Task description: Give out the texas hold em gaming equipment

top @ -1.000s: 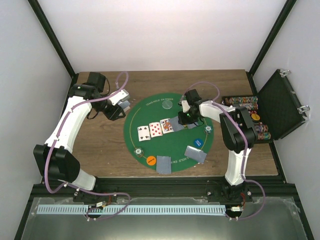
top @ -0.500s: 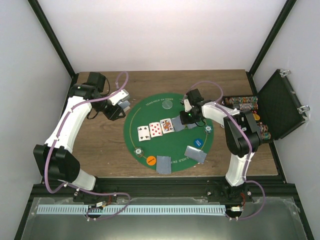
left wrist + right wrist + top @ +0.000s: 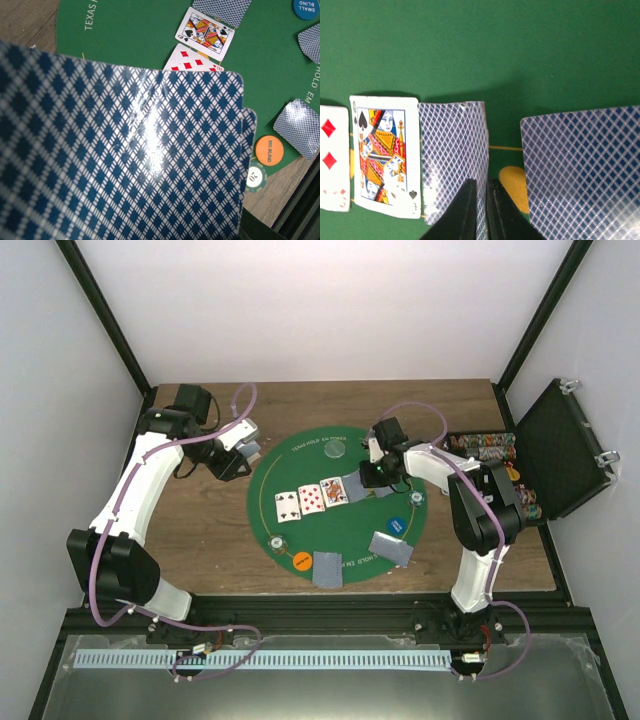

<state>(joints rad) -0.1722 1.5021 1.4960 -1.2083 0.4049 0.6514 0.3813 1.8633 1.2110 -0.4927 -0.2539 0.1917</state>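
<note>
Top view first: the left end effector [image 3: 240, 454] is off the left edge of the green mat [image 3: 345, 530], over the tabletop [image 3: 200, 530], and it's clamped on the deck [image 3: 250, 447]. The right end effector [image 3: 374, 476] is down on the mat's right half. Three face-up cards [image 3: 312, 497] lie in a row mid-mat, with two more face-down ones [image 3: 327, 568] by the mat's near edge.

Left wrist cam: the deck's blue diamond back fills most of the shot, so you can't see the fingers. Past it on the mat are the queen of spades [image 3: 205, 32], a diamonds card [image 3: 192, 62] and the orange disc [image 3: 269, 149]. A chip [image 3: 255, 175] sits right at the mat's rim.

Right wrist cam: the fingers are pinched shut on the edge of a face-down card [image 3: 455, 155] on the mat, just right of the queen. Another face-down card [image 3: 585, 170] is further right.
</note>
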